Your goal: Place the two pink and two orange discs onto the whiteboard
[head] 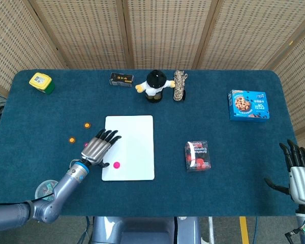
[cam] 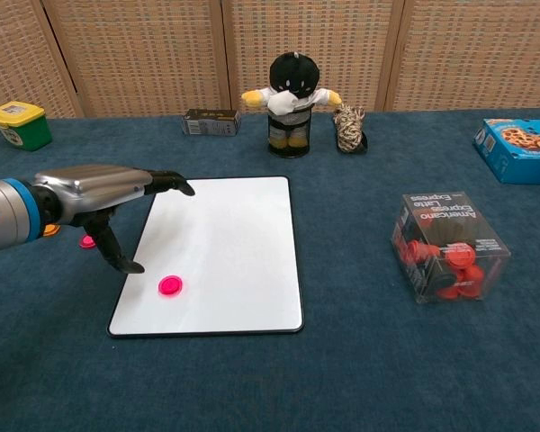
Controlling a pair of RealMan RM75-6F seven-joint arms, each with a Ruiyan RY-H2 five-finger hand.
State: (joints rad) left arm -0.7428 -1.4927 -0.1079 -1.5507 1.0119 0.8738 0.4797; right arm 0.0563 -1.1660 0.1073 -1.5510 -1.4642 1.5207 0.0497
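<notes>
One pink disc (cam: 170, 286) lies released on whiteboard (cam: 225, 234) near its front-left corner; left hand (cam: 103, 193) above that left edge, fingers spread, empty. Other discs wait left of board on tabletop (cam: 342, 378); right hand (head: 297, 170) idle, fingers apart, at right edge

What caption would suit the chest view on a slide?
Left hand hovers over the whiteboard, one pink disc lying on it.

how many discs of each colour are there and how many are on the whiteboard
pink discs: 2, one on the whiteboard at, one on the cloth
orange discs: 2, both on the cloth
total: 4 discs, 1 on the whiteboard
</notes>
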